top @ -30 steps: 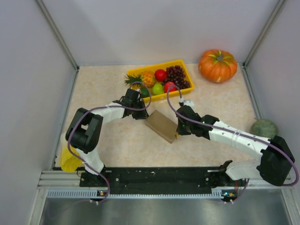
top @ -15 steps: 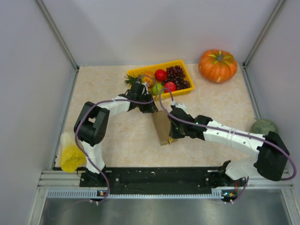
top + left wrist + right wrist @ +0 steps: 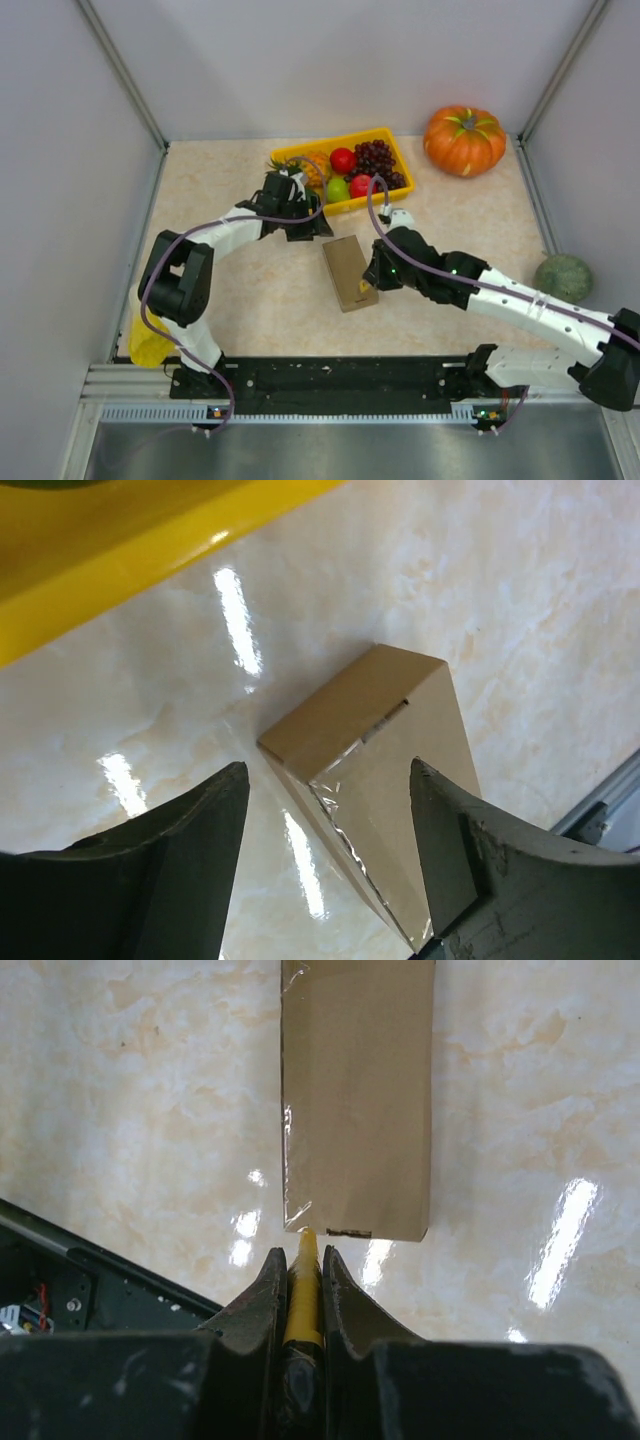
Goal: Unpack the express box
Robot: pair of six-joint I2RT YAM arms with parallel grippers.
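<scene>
**With the tool tip at the tape: slit the near seam**

Since the express box (image 3: 349, 272) lies flat mid-table (image 3: 230, 180), just near of the yellow tray (image 3: 340, 139) and apart from it, both arms work over it. The left gripper (image 3: 308, 226) hovers over the box's far end with its jaws wide and nothing in them. In its wrist view the box's far corner shows between the fingers (image 3: 190, 830) but below them, not touched as far as I can tell. The right gripper (image 3: 302, 1256) is at the box's near end, jaws narrow, pinching a thin yellow tool (image 3: 303, 1285) that looks like a cutter. Its tip meets the near edge by the clear tape (image 3: 290, 1160).

The flaps are shut, so unpacking looks early; the step in hand is probably cutting the tape. To do it well:
- Bring the left gripper down to pin the far end first, since a light box will likely slide under the push.
- Run the tip along the taped seam, shallow, so the contents aren't scored.
- Hold the line straight; off the seam it only scrapes cardboard.
</scene>
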